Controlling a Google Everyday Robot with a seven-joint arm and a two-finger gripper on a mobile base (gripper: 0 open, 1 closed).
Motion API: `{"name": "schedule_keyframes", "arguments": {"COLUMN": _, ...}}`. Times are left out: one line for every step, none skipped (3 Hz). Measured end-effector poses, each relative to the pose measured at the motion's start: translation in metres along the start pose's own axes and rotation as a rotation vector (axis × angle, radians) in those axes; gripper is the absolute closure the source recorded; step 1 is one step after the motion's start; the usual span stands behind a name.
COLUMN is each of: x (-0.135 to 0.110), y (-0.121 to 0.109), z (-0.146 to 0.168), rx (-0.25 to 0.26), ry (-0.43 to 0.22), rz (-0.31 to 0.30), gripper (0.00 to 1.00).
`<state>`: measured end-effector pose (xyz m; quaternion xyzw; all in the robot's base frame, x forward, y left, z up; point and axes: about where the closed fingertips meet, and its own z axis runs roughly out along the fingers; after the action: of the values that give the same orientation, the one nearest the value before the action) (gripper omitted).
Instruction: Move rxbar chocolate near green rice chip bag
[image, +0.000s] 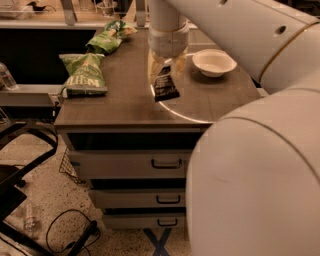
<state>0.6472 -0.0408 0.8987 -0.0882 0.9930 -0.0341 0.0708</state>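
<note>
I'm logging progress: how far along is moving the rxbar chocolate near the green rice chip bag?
Done: the claw grips the rxbar chocolate by its top end. In hand: the bar is at mid-counter, beside the white bowl. Left: carry it to the green rice chip bag at the counter's back corner and release it there.

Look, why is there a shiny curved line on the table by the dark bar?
Camera view: it looks like light shining off the tabletop, curving past the rxbar chocolate just under the gripper; everything looks warm and orange.
</note>
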Motion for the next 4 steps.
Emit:
{"name": "schedule_keyframes", "arguments": {"x": -0.039, "y": -0.013, "z": -0.027, "rx": 0.016, "ry": -0.069, "rz": 0.04, "gripper": 1.0}}
{"name": "schedule_keyframes", "arguments": {"x": -0.083, "y": -0.015, "z": -0.036, "rx": -0.013, "ry": -0.159, "rz": 0.086, "gripper": 1.0}}
{"name": "schedule_keyframes", "arguments": {"x": -0.123, "y": -0.008, "z": -0.062, "rx": -0.095, "ry": -0.297, "rz": 0.117, "gripper": 1.0}}
{"name": "schedule_keyframes", "arguments": {"x": -0.135, "y": -0.004, "z": -0.085, "rx": -0.123, "ry": -0.367, "rz": 0.117, "gripper": 1.0}}
